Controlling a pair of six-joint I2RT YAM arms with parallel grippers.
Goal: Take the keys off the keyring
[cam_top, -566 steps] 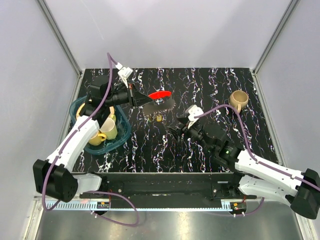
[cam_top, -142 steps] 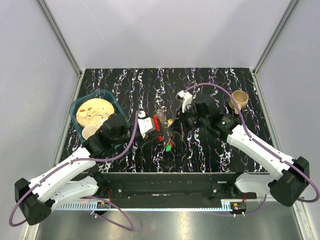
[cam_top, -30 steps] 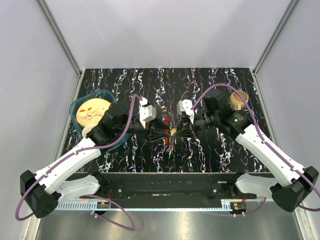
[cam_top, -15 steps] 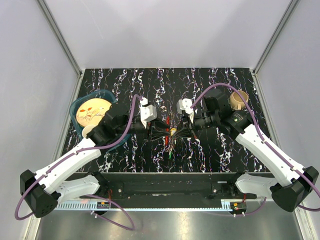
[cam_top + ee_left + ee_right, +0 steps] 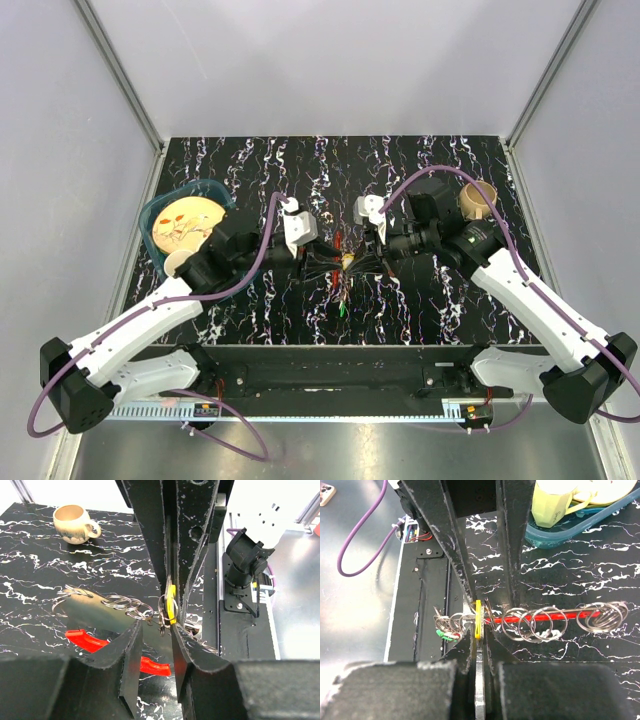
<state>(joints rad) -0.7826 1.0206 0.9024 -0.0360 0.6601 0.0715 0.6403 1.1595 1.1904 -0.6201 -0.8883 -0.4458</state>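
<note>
My right gripper point(image 5: 479, 636) is shut on a flat silver key with a yellow head point(image 5: 478, 616), held above the black marbled table. A chain of grey rings, the keyring point(image 5: 542, 624), trails from it, with the red piece point(image 5: 516, 618) behind the rings. A green key point(image 5: 444, 634) hangs among small loops on the other side. My left gripper point(image 5: 156, 630) faces the right one, jaws open. Its fingertips point(image 5: 134, 630) reach the rings point(image 5: 120, 604) beside the yellow head point(image 5: 171, 609). From above, both grippers meet at the key bunch point(image 5: 345, 266).
A teal bin point(image 5: 152, 208) holding a plate point(image 5: 185, 220) and a yellow mug point(image 5: 552, 502) sits at the table's left. A tan mug point(image 5: 478, 197) stands at the far right. The arms' base rail point(image 5: 330, 365) runs along the near edge.
My left gripper has edged right toward the right gripper and its jaws have opened slightly. The right gripper has closed on the key and has moved a little across and up.
</note>
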